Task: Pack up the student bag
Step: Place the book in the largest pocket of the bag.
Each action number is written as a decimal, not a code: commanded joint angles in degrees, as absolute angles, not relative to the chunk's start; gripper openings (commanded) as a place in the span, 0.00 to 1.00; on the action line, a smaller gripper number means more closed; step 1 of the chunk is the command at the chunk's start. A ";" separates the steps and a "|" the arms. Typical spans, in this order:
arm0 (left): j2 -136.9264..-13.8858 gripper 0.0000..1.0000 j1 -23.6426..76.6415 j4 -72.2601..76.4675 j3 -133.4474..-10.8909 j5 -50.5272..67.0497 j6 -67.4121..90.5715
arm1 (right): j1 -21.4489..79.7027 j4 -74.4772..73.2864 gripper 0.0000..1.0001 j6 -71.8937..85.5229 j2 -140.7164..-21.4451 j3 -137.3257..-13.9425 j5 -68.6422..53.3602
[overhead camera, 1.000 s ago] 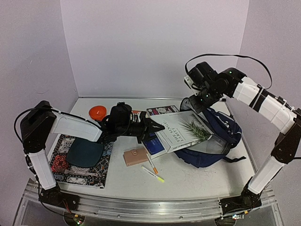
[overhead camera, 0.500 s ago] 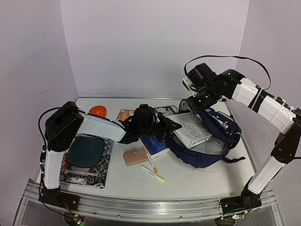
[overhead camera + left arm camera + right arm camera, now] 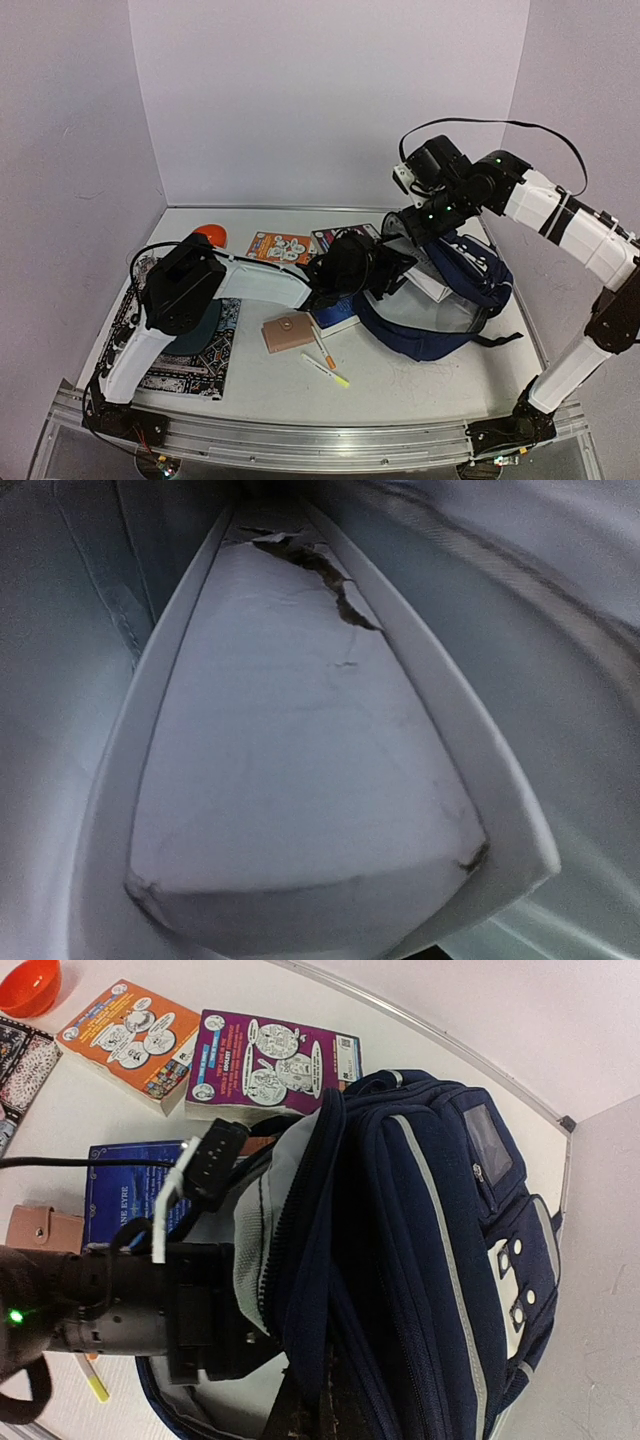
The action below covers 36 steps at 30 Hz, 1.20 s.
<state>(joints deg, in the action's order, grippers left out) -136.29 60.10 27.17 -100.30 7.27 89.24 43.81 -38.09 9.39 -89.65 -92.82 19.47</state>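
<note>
The student bag (image 3: 452,322) lies on its side at the right of the table, navy with grey stripes (image 3: 420,1260), its mouth facing left. My right gripper (image 3: 398,226) is shut on the upper edge of the opening (image 3: 335,1415) and holds it up. My left gripper (image 3: 385,272) reaches into the mouth, shut on a thick white book (image 3: 428,283). Only one corner of the book shows from above. In the left wrist view the book's page block (image 3: 300,730) fills the frame between its covers, with the bag's grey lining around it. My own left fingers are hidden there.
Left of the bag lie a blue book (image 3: 335,312), a tan wallet (image 3: 288,332), an orange pen (image 3: 322,350) and a yellow-tipped pen (image 3: 328,372). Behind are an orange comic (image 3: 280,246), a purple book (image 3: 335,237) and an orange bowl (image 3: 210,235). A patterned mat (image 3: 175,365) lies front left.
My left arm has stretched to the right and carried the white book from above the table into the bag's mouth. The right gripper has kept its hold on the bag's edge, nearly still.
</note>
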 commanded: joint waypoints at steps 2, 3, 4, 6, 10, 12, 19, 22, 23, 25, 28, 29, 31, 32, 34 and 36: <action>-141.10 0.39 60.65 32.96 -107.62 3.53 89.18 | 45.41 -33.22 0.00 10.90 -86.79 -93.76 16.50; -141.79 0.40 60.66 32.93 -108.33 3.17 88.83 | 45.51 -33.21 0.00 10.98 -86.75 -93.70 16.18; -142.60 0.41 60.66 32.91 -109.05 2.98 88.39 | 45.58 -33.14 0.00 11.09 -86.70 -93.68 15.89; -144.19 0.45 60.73 32.89 -111.06 3.39 87.72 | 45.68 -33.05 0.00 11.24 -86.59 -93.65 15.26; -143.96 0.62 60.88 32.94 -110.73 5.98 86.36 | 45.66 -33.05 0.00 11.00 -85.91 -92.92 16.88; -141.13 0.71 60.96 32.99 -106.68 5.77 85.09 | 45.69 -33.07 0.00 10.56 -85.35 -92.34 18.63; -127.94 0.91 60.97 32.90 -89.56 3.77 78.43 | 45.70 -34.74 0.00 9.41 -83.00 -89.81 25.84; -122.97 0.98 60.99 32.92 -83.10 2.94 76.47 | 45.68 -35.19 0.00 9.28 -82.38 -89.52 27.53; -121.66 0.98 61.00 32.92 -81.40 2.73 76.00 | 45.67 -35.23 0.00 9.25 -82.30 -89.57 27.94; -119.49 0.99 60.98 32.88 -78.49 2.71 75.27 | 45.66 -35.24 0.00 9.23 -82.33 -89.75 28.48; -116.79 0.95 60.99 32.85 -74.73 2.99 74.40 | 45.66 -35.31 0.00 9.39 -82.60 -90.16 28.40; -115.52 0.94 61.00 32.81 -73.34 2.90 73.27 | 45.58 -35.33 0.00 9.48 -82.68 -90.17 28.24; -113.91 0.92 60.99 32.18 -71.94 2.77 71.38 | 45.63 -35.39 0.00 9.57 -83.11 -90.05 28.47; -113.19 0.91 61.00 31.42 -71.50 2.63 70.15 | 45.66 -35.50 0.00 9.58 -83.45 -90.05 28.59; -112.72 0.91 61.00 30.17 -71.53 2.52 68.77 | 45.70 -35.51 0.00 9.94 -84.29 -90.50 26.96; -112.91 0.91 60.97 29.95 -72.09 3.00 68.69 | 45.70 -34.61 0.00 10.43 -85.25 -90.76 24.00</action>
<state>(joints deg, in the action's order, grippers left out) -117.04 61.30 31.21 -71.96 4.29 72.82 46.07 -36.44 9.70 -84.36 -88.97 23.40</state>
